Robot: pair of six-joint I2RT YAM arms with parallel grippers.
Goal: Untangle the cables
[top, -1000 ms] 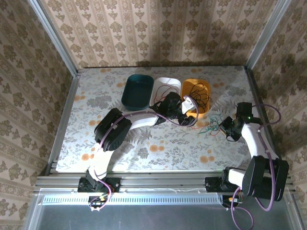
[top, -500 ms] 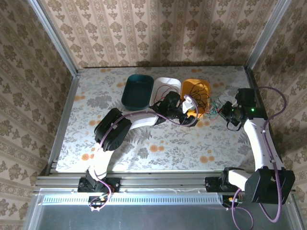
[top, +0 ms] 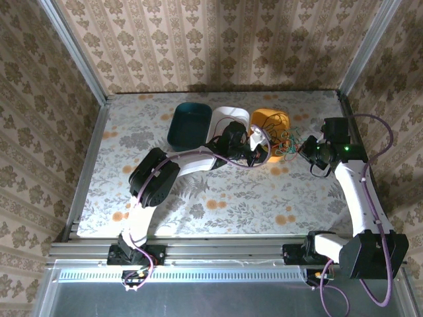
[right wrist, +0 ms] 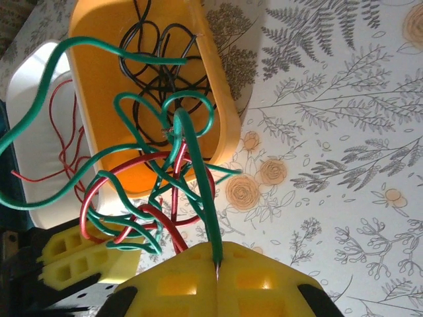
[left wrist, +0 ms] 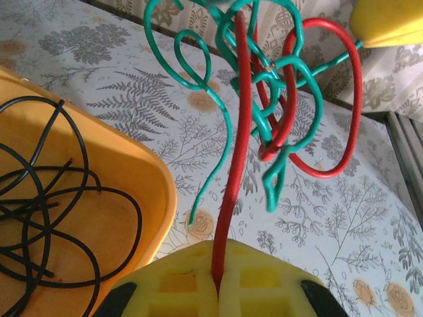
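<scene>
Since one second ago, the right gripper [top: 305,146] has risen, staying to the right of the orange bin [left wrist: 142,178]. The tangle of cables [top: 285,142] has risen with it to the bin's right rim. The left gripper [left wrist: 218,257], whose fingers stood apart then, now has them pressed together on the red cable [left wrist: 239,132], which emerges from the seam between them. The right gripper fingers are likewise fully closed, clamping the green cable [right wrist: 195,175].

From overhead, the tangle is too small to separate strand by strand. In the left wrist view the green loops are cut off at the upper edge. Whether red and green are knotted or merely interlaced cannot be told. Both are smooth, glossy wires, with green in tight curls around broader red loops. A black cable [left wrist: 84,158] lies coiled inside the orange bin, partly cut off. A thin red cable [right wrist: 63,132] lies in the white bin [right wrist: 33,86] left of the orange bin.
</scene>
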